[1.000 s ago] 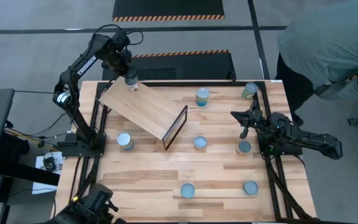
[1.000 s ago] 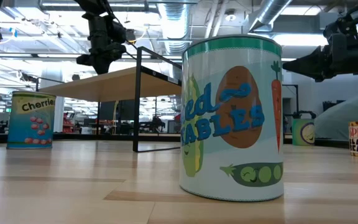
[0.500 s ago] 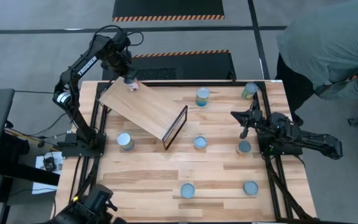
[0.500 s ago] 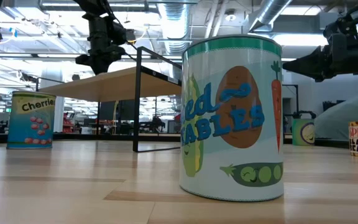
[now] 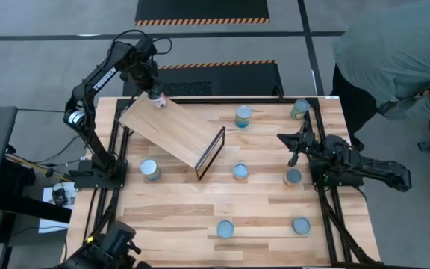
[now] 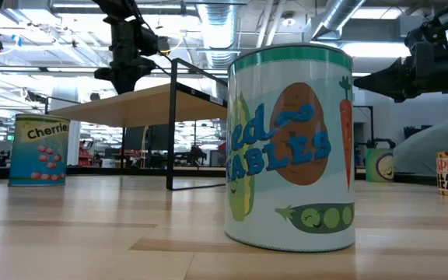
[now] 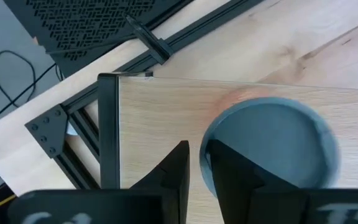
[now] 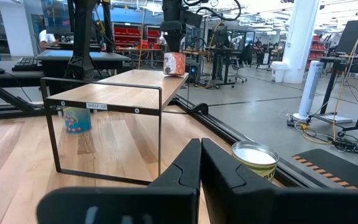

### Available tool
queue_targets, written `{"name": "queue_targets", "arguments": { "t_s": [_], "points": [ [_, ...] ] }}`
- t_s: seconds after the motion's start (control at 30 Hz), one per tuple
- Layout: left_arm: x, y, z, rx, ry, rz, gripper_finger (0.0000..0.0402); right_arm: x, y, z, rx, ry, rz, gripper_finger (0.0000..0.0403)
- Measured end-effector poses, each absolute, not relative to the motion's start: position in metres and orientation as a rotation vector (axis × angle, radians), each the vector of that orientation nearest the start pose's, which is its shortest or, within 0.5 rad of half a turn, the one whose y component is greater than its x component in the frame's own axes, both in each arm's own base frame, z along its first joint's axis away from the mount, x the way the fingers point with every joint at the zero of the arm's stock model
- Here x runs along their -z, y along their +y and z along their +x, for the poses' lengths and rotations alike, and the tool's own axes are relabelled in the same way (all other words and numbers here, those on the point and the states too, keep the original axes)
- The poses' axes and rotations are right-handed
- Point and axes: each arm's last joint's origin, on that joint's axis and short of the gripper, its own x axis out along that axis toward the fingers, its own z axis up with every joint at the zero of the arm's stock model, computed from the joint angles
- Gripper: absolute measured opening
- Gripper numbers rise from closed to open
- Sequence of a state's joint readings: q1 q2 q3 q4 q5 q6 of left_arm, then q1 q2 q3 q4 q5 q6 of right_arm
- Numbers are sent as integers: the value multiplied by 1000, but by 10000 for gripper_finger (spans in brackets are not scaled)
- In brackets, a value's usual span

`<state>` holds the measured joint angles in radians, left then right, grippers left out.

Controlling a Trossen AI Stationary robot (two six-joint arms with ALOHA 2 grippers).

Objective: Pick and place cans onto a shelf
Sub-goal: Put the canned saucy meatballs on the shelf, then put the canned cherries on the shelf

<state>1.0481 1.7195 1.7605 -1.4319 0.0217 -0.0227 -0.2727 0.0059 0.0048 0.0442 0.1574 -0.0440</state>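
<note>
The light wood shelf (image 5: 172, 133) lies slantwise at the table's far left, its dark-framed end (image 5: 210, 153) toward the middle. A pink-labelled can (image 5: 160, 101) stands upright on the shelf top near its far left corner; it also shows in the right wrist view (image 8: 174, 63). My left gripper (image 7: 196, 158) hangs over that corner, fingers pointing down and slightly open, with the can's round top (image 7: 272, 146) just beside one finger. My right gripper (image 5: 293, 146) is shut and empty above the table's right side. My left gripper points down beside the can, and the outer side of one finger (image 7: 225, 165) overlaps the can's rim (image 7: 211, 134) in the wrist view. I cannot tell whether it touches the can. The can stands upright on the shelf top.
Other cans stand on the plank table: two at the far right (image 5: 243, 116) (image 5: 299, 109), one at the left (image 5: 150, 169), two in the middle (image 5: 240, 171) (image 5: 293, 177), two near the front (image 5: 225, 229) (image 5: 300, 226). A person (image 5: 394, 52) stands beyond the far right corner.
</note>
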Motion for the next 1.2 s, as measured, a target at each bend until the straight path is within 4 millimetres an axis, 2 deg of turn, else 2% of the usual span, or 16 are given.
{"name": "queue_targets", "arguments": {
  "t_s": [0.27, 0.4, 0.53, 0.67, 0.77, 0.87, 1.0, 1.2],
  "points": [
    [-359, 273, 162, -846, 1184, -724, 53, -169, -31, 93, 431, -34, -46, 33],
    [-373, 262, 166, -770, 1226, -636, 51, -169, -31, 93, 431, -34, -46, 33],
    [-393, 229, 173, -668, 1160, -440, 31, -169, -31, 92, 431, -34, -46, 33],
    [-411, 188, 175, -602, 908, -265, 4, -169, -31, 93, 431, -34, -46, 33],
    [-413, 155, 172, -528, 670, -130, 4, -169, -31, 92, 431, -34, -46, 33],
    [-399, 126, 167, -433, 467, -60, 4, -169, -31, 92, 431, -34, -46, 33],
    [-362, 97, 160, -336, 285, -29, 3, -169, -31, 92, 431, -34, -46, 33],
    [-296, 74, 152, -258, 128, 9, 3, -169, -31, 93, 431, -34, -46, 33]
  ]
}}
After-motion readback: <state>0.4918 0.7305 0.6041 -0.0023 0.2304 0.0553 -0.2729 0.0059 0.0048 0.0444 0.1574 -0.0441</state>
